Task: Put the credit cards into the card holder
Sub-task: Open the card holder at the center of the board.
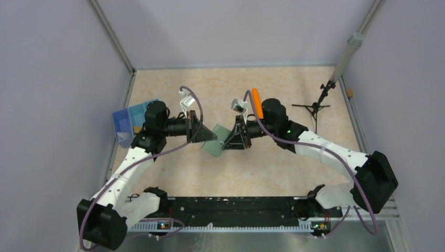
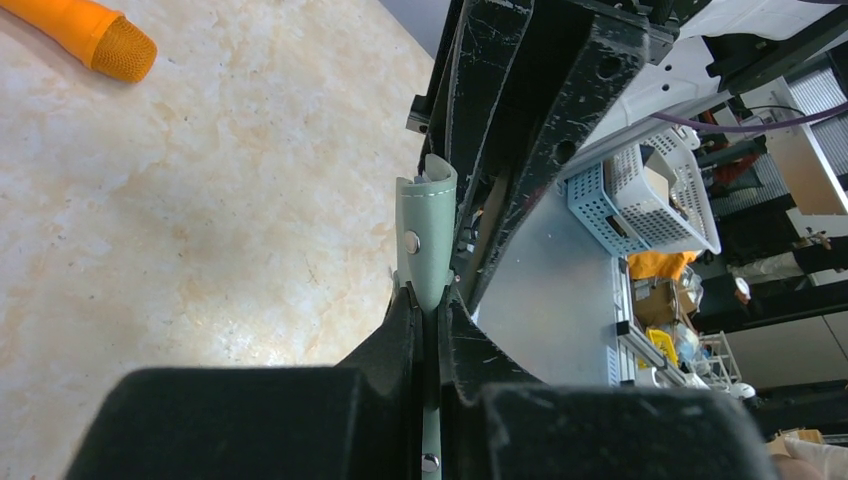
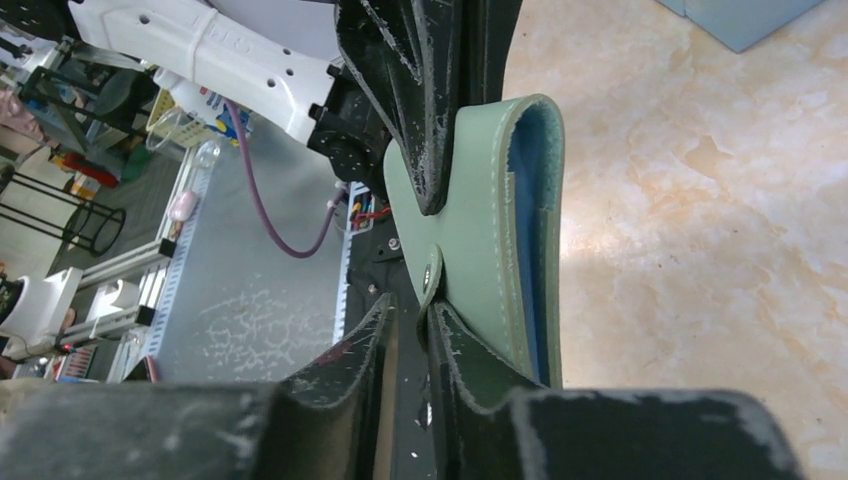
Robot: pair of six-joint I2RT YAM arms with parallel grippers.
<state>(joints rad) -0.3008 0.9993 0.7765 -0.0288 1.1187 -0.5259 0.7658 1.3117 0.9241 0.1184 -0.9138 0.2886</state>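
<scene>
The grey-green card holder (image 1: 214, 144) hangs above the table between my two grippers. My left gripper (image 2: 432, 298) is shut on one edge of the card holder (image 2: 424, 235), whose stud faces up. In the right wrist view the card holder (image 3: 480, 240) gapes, showing its blue inside. My right gripper (image 3: 408, 312) stands narrowly open, with the card holder's tab at its fingertips and lying against one finger. In the top view the left gripper (image 1: 209, 135) and the right gripper (image 1: 226, 143) face each other. A gold-tan patch, seemingly the credit cards (image 1: 137, 128), lies in the blue tray.
The blue tray (image 1: 126, 119) stands at the far left beside the left arm. An orange cylinder (image 1: 257, 96) lies behind the right wrist. A black tripod stand (image 1: 314, 108) is at the back right. Walls close in the table.
</scene>
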